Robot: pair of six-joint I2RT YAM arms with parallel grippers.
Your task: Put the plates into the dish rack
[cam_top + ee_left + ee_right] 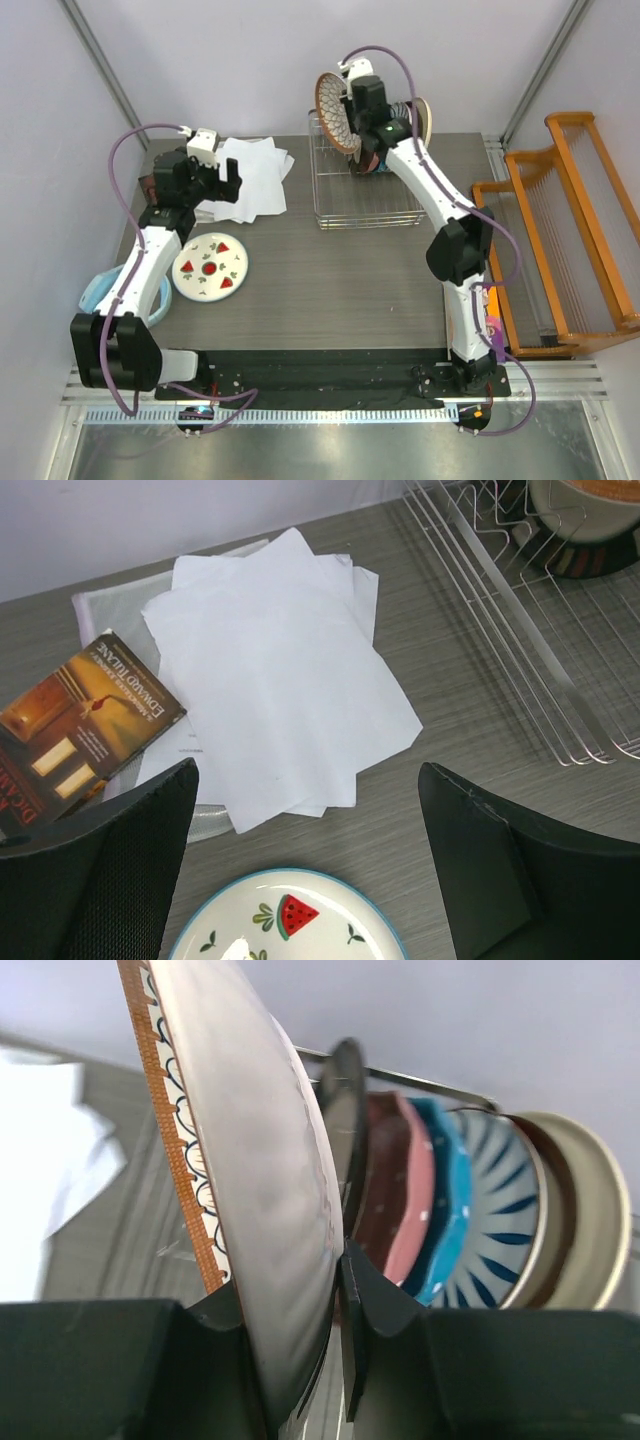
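My right gripper (pixel 352 112) is shut on the rim of the brown-white petal plate (pixel 333 108) and holds it on edge over the back of the silver wire dish rack (pixel 366 205). In the right wrist view the gripper (pixel 290 1330) clamps that plate (pixel 250 1190), just left of a dark-rimmed plate (pixel 346 1110), a pink dotted plate (pixel 408 1190) and others standing in the rack. My left gripper (pixel 207 183) is open and empty above the white plate with red fruit (pixel 211 267). In the left wrist view the gripper (pixel 310 850) hovers over that plate's far edge (pixel 290 925).
White paper sheets (pixel 255 172) and a book (pixel 70 720) lie at the back left, next to the rack (pixel 540 630). A blue striped plate (pixel 475 1200) and a beige one (pixel 585 1220) also stand in the rack. An orange wooden rack (pixel 570 230) stands off the table's right edge.
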